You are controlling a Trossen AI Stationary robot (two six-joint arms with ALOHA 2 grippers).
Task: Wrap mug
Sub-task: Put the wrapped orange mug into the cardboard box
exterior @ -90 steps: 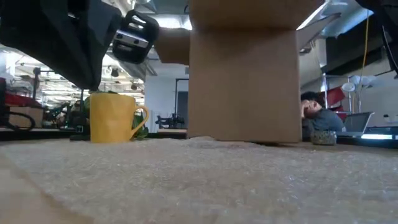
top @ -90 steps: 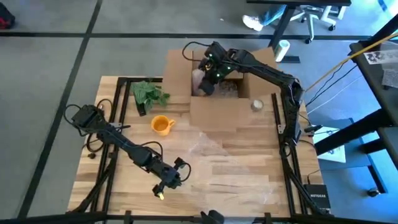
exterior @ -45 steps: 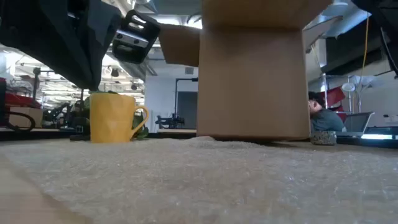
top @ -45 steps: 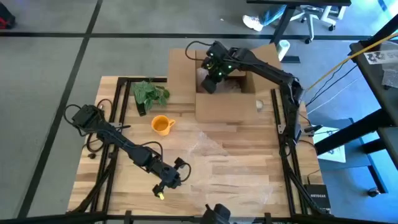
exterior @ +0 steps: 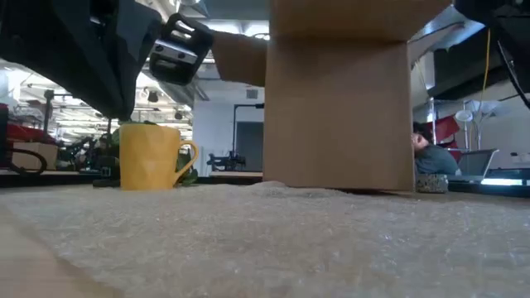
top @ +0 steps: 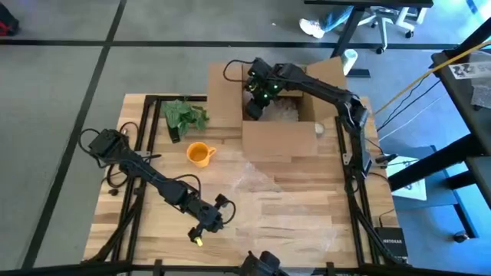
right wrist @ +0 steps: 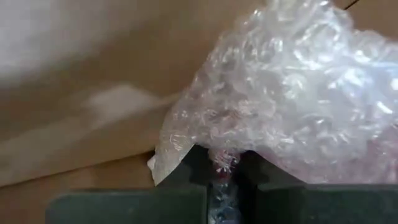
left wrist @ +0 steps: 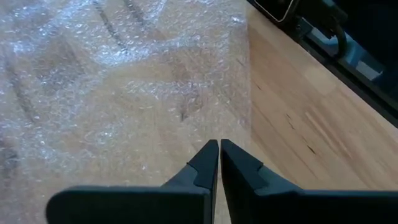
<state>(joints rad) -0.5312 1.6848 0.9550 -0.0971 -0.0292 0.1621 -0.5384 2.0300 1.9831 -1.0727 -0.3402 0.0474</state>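
A yellow mug point(top: 199, 154) stands upright and bare on the wood, left of a flat bubble-wrap sheet point(top: 268, 201); the low view shows the mug point(exterior: 152, 156) too. My right gripper point(top: 256, 98) reaches into the open cardboard box point(top: 280, 139) at the far middle, shut on a bubble-wrapped bundle point(right wrist: 292, 93) with something pinkish inside. My left gripper point(left wrist: 219, 148) hovers shut over the sheet's near-left edge point(left wrist: 245, 93), with nothing between its fingers. My right gripper pinches a bunched bit of bubble wrap at the bundle's edge point(right wrist: 220, 158) between its two fingers. The fingers slant down into the box from above. The bundle lies ahead of the fingers against the box's cardboard; whether it rests there or hangs clear I cannot tell.
A green leafy object point(top: 184, 116) lies left of the box. A small round object point(top: 317, 129) sits at the box's right side. A black frame rail point(top: 143, 130) runs along the table's edges. Open wood shows near the front right.
The cardboard box has slid a little toward the table's right edge. My right gripper stays shut on the wrapped bundle and has shifted slightly toward the box's left inner wall.
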